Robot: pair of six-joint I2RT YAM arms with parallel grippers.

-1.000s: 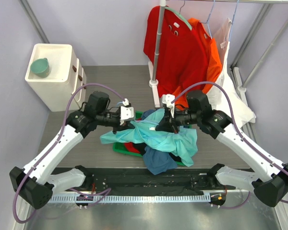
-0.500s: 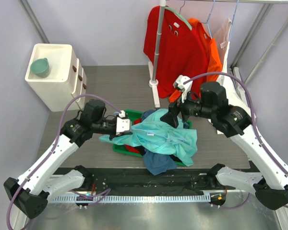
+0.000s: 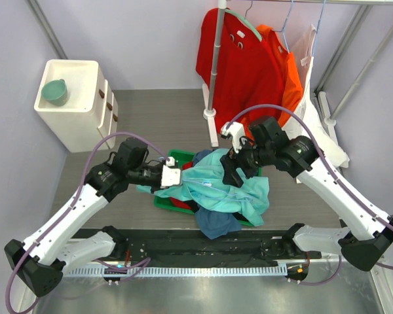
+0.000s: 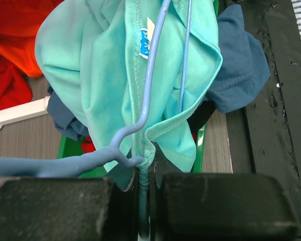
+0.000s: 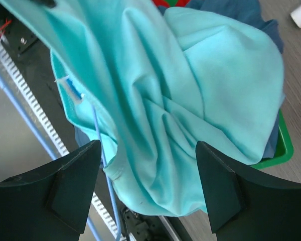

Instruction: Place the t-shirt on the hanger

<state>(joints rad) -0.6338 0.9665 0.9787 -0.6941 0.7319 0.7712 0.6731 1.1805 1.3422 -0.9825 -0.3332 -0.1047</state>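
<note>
Currently one hanger (image 4: 150, 85) lies against one t-shirt (image 3: 223, 186); left gripper (image 4: 143, 201) jaws pinch that shirt, right gripper (image 5: 149, 181) jaws gape wide.

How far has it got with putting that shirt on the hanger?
Partway. Done: the hanger seems to run in at the neck of the t-shirt, past the label. In hand: the left gripper is shut on the hanger by its hook; the right gripper hangs open over the cloth. Left: the t-shirt lies bunched on the pile in the bin, so it likely needs spreading over both shoulders.
</note>
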